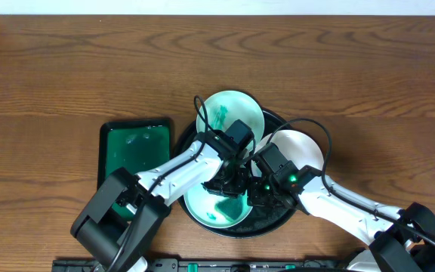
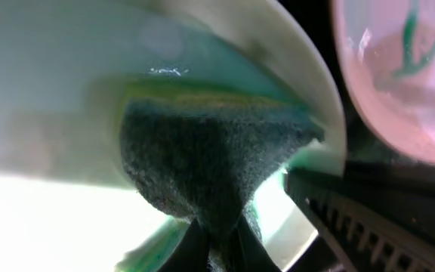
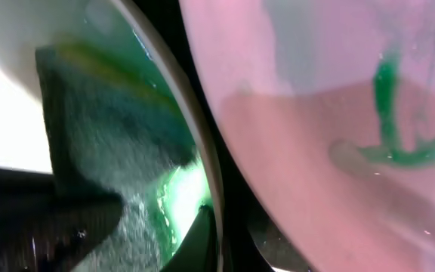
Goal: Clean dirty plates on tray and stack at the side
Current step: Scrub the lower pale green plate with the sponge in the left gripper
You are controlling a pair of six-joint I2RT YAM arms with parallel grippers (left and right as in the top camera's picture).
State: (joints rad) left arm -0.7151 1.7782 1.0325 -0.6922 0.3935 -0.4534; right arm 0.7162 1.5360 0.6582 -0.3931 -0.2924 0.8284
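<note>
A brown wood-grain table (image 1: 66,68) is seen from overhead, bounded at its far edge by a strip of pale wall (image 1: 202,7). At the left, a rectangular green tray (image 1: 103,159) with a dark rim is set just beside the round glossy black tray (image 1: 278,221), which lies at the middle of the table. All three plates are carried on the black tray. The near mint plate (image 1: 202,213) is smeared with a little green on its floor, and the far mint plate (image 1: 240,106) is marked with a green smear on its left half. The white plate (image 1: 308,147), at the right, looks plain where it is not covered. The left end effector (image 1: 229,183) is clenched on a dark green sponge (image 2: 210,166), which is pressed flat against the inside of the near mint plate close to its rim. The right end effector (image 1: 266,193) is placed at that plate's right edge, between it and the white plate. Whether it is gripping the rim cannot be told.
</note>
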